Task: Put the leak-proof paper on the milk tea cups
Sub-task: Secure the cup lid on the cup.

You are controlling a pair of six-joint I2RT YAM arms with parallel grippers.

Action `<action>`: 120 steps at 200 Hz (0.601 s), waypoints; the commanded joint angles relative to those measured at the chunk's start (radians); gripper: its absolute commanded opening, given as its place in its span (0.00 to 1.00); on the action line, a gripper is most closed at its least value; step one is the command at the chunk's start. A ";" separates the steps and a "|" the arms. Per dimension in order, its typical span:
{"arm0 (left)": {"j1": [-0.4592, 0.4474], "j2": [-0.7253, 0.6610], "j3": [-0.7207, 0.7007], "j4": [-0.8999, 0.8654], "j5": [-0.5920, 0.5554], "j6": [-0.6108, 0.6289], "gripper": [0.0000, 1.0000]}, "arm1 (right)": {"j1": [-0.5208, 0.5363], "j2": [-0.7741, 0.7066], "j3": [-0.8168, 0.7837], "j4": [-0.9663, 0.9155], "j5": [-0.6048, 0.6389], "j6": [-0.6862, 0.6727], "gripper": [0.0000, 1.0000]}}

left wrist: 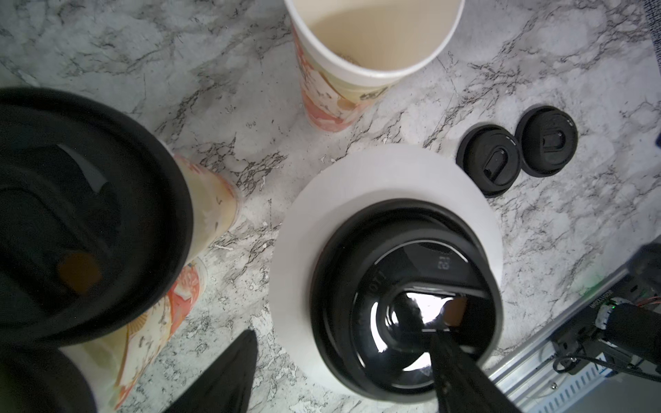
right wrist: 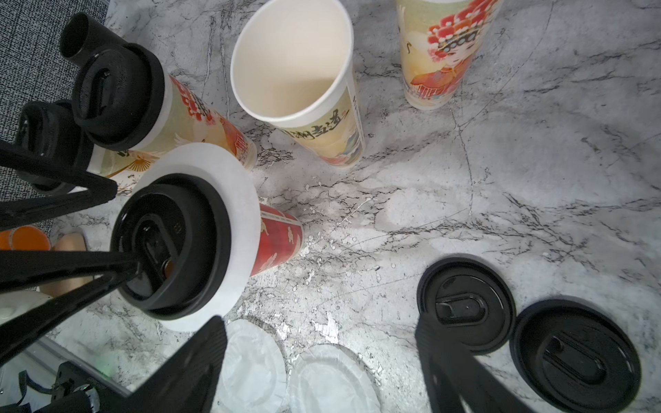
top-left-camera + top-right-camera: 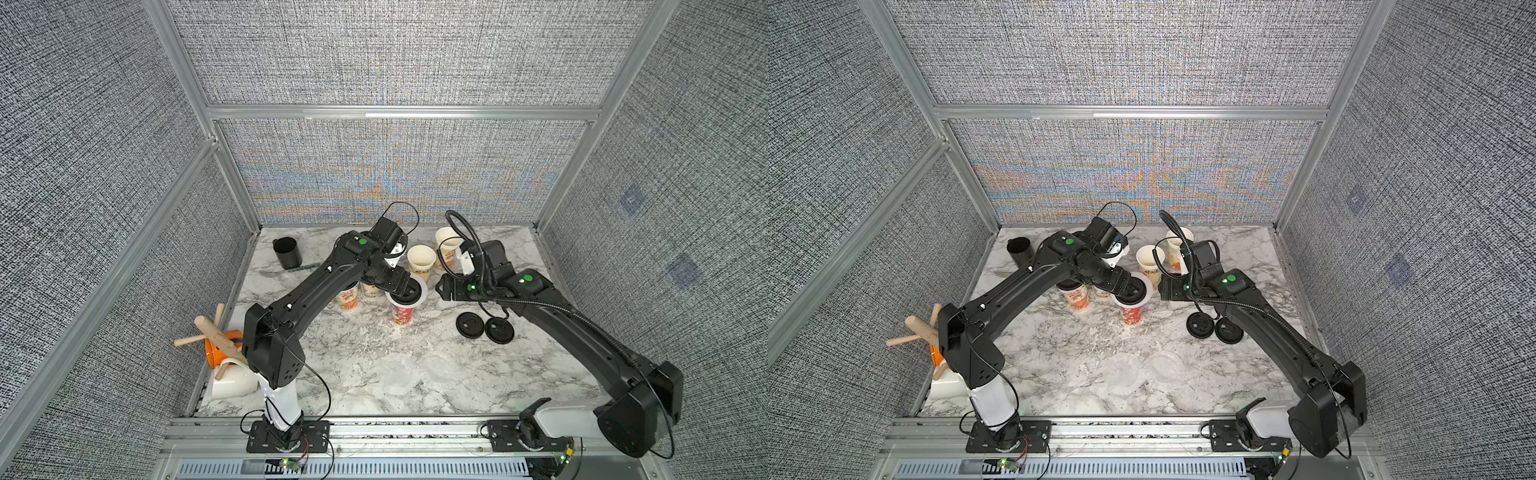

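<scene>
Since the 2 loose leak-proof paper sheets [image 2: 332,379] look flimsy, pinch a crinkled edge; right gripper [image 2: 320,323] gapes empty, left gripper [image 1: 343,336] spread wide, 1 finger [image 2: 89,266] on a black lid [image 1: 393,250].

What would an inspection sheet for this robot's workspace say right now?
Surface: marble-look tabletop, white flecks mid-table.
Job's things: red cup wears leak-proof paper under a black lid; two lidded cups; two open cups; two spare papers lying flat.
Clutter: two loose lids, black cup, mug rack.
Grippers: left gripper open, one of its fingers over that lid's middle; right gripper open, empty.
Cables: hose looping above right wrist.
Surroundings: grey panel walls, aluminium frame.
</scene>
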 commanded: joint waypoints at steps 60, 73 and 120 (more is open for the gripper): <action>0.000 -0.020 0.005 -0.023 -0.028 0.000 0.76 | 0.001 -0.008 0.002 0.033 -0.013 0.004 0.85; 0.000 -0.027 0.004 -0.028 -0.030 0.000 0.76 | 0.001 -0.007 0.003 0.034 -0.017 0.005 0.85; 0.000 -0.042 0.013 -0.036 -0.031 0.003 0.76 | 0.001 0.009 0.011 0.039 -0.030 0.004 0.84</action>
